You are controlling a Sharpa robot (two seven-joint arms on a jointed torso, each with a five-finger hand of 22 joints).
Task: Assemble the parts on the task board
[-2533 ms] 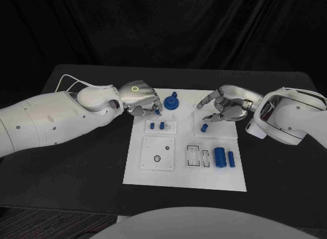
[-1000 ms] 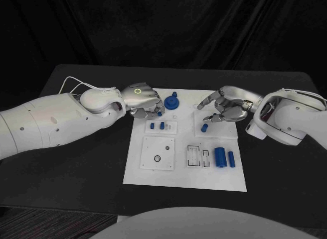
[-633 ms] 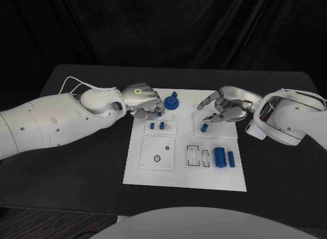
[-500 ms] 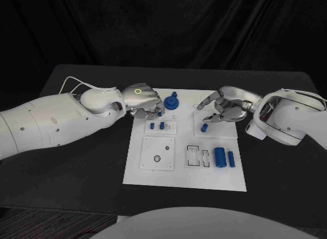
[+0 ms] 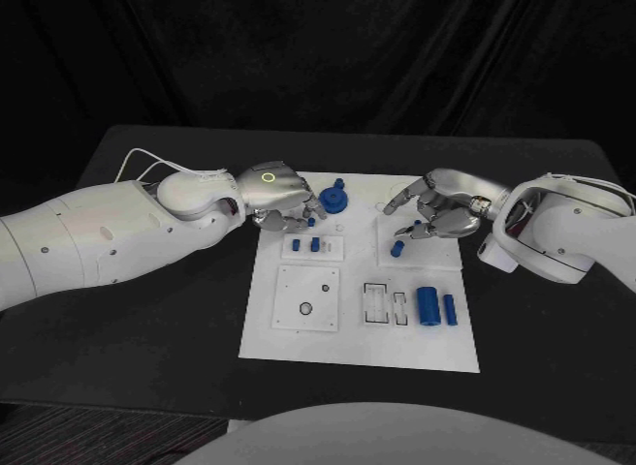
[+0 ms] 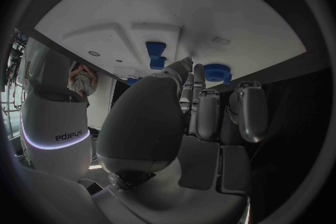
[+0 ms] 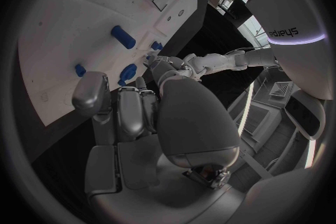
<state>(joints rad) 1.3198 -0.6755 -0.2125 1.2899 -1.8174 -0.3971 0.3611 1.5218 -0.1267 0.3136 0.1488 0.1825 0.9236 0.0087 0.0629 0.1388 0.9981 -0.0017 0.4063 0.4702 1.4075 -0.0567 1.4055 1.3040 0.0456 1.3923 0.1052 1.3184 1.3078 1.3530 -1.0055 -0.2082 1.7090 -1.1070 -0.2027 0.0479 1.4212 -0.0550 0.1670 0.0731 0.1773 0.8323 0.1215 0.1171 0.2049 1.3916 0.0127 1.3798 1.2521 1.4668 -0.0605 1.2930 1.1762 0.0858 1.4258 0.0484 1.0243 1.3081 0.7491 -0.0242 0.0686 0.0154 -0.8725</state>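
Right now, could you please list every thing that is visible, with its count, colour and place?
table: one, black, under everything.
task board: one, white, middle of the table.
round gear-like part: one, blue, far edge of the board.
small pegs: two, blue, standing in the small plate near the left hand.
small pegs: two, blue, below the right hand.
cylinders: two, blue, one thick and one thin, near right of the board.
left hand: silver, over the board's far left corner.
right hand: silver, over the board's far right.
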